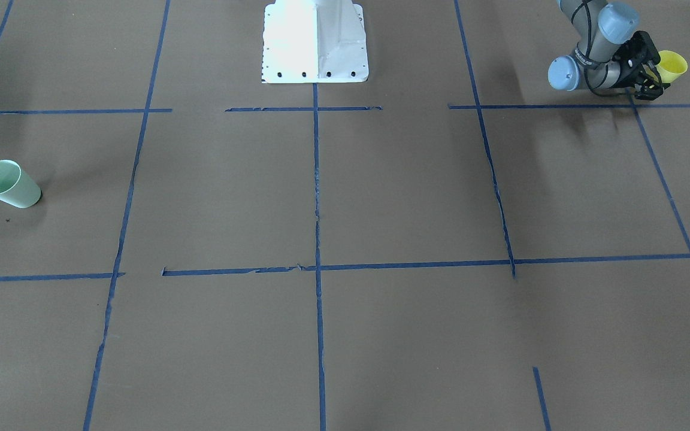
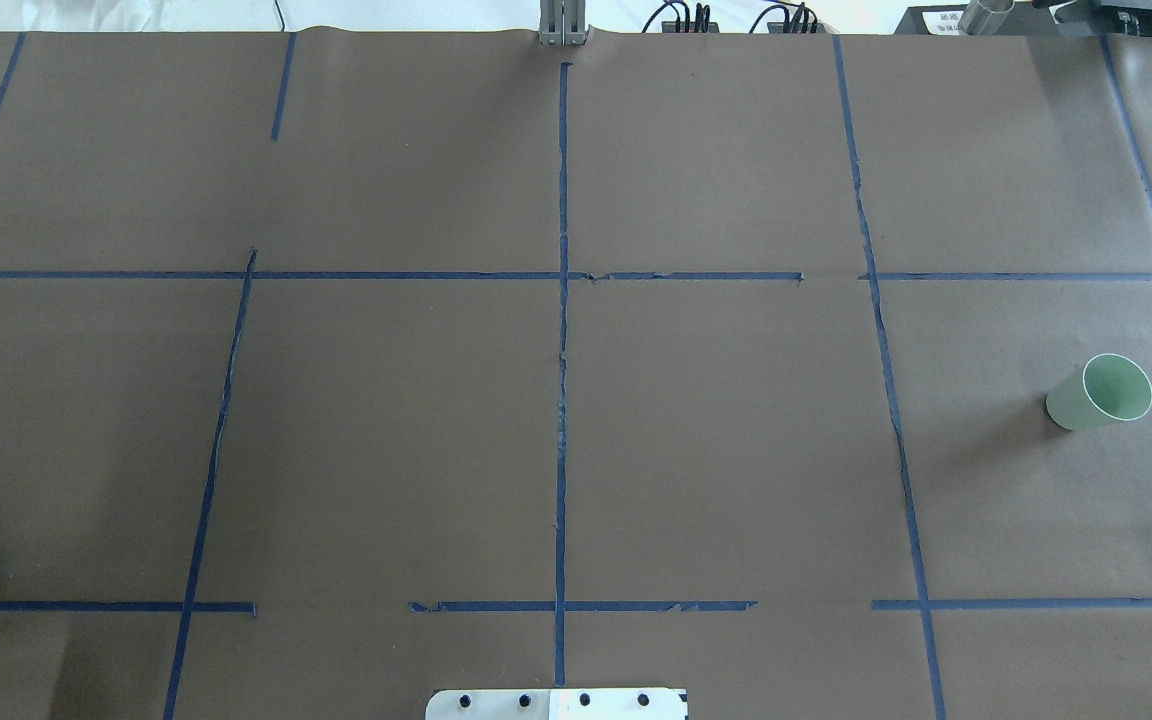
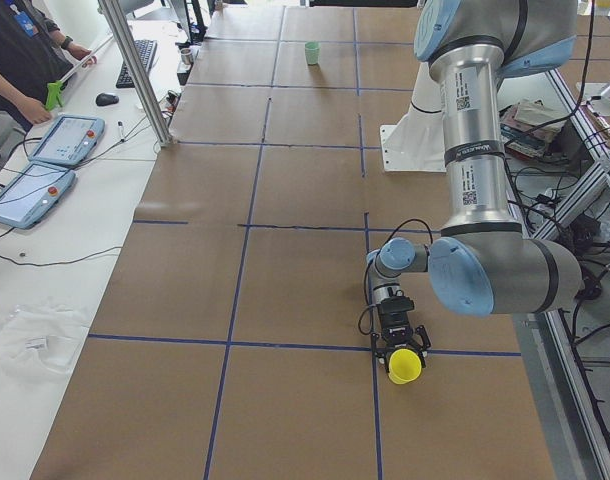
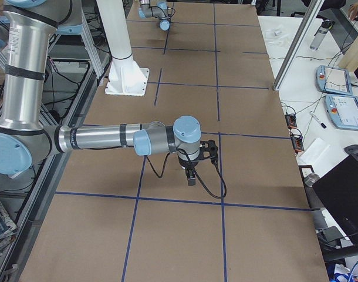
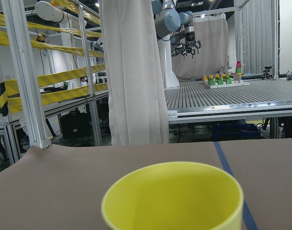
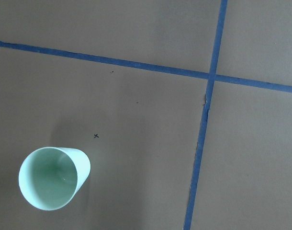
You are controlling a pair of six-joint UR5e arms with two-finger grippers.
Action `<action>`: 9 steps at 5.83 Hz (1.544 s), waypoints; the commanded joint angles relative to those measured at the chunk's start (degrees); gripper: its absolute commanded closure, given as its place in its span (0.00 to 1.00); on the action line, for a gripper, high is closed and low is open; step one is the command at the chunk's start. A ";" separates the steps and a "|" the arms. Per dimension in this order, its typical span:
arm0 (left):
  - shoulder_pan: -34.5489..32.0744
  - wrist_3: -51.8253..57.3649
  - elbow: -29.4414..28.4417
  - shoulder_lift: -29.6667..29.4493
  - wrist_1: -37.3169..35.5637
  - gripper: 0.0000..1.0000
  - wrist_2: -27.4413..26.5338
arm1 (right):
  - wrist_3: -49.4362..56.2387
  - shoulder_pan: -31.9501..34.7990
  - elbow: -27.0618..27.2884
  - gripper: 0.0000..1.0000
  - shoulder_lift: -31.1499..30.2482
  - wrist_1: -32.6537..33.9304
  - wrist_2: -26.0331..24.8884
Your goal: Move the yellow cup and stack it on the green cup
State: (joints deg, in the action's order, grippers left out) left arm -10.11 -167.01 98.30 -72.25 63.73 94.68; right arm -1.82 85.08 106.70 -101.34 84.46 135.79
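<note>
Around the left gripper (image 3: 404,350): it is low over the brown paper surface (image 2: 716,450), near a crossing of blue tape lines (image 2: 562,400). Its own arm bends large just behind it.
Left gripper state: the fingers stand apart, wider than the cup, one on each side. I see no pressing.
Yellow cup (image 1: 672,66): between the tips of the left gripper, mouth upward. I cannot tell if it rests on the surface.
Green cup (image 6: 54,178): upright, mouth upward, at the far end of the surface from the left gripper. In the right wrist view it is below that camera, off to one side, well away from the tape crossing.
Right gripper (image 4: 192,176): it points down over the surface. I cannot tell if its fingers are apart or together.
Between left gripper and green cup: brown paper and tape lines. The white robot base (image 1: 315,42) stands at the robot's edge, to the side of this way.
Beside the surface: a metal post (image 3: 135,70), tablets (image 3: 67,138), a keyboard (image 3: 145,55), a mouse (image 3: 107,98) and a person (image 3: 20,50) on a side bench.
Count: two cups, one yellow and one green; two arms; two grippers; two tablets; one person.
</note>
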 commanded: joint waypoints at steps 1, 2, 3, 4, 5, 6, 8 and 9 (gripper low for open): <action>0.00 0.28 -1.87 0.01 0.25 0.00 -0.19 | -0.03 0.00 -0.09 0.00 0.01 0.00 0.00; 0.00 0.28 -1.97 0.09 0.25 0.00 -0.28 | -0.03 0.00 -0.09 0.00 -0.08 0.00 0.09; 0.00 0.28 -1.97 0.09 0.17 0.08 -0.28 | -0.03 0.00 -0.09 0.00 0.00 0.00 0.00; 0.00 0.28 -1.97 0.09 0.25 0.33 -0.37 | -0.03 0.00 0.00 0.00 0.01 0.00 0.00; -0.43 0.45 -1.45 0.01 0.17 0.37 -1.41 | -0.11 0.00 -0.09 0.00 0.01 0.00 0.00; -1.74 2.72 -0.40 1.23 -0.01 0.37 -3.42 | -0.03 0.00 -0.09 0.00 0.01 0.00 0.09; -12.05 11.38 3.55 3.08 -0.27 0.37 -11.82 | -0.11 0.00 -0.09 0.00 0.18 0.00 0.09; -19.79 18.31 4.70 3.00 -0.27 0.37 -19.28 | -0.20 0.00 -0.09 0.00 0.18 0.00 0.09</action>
State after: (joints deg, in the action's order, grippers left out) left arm -22.91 -154.81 101.72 -69.40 63.50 81.86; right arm -1.94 85.08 106.64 -101.21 84.46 135.88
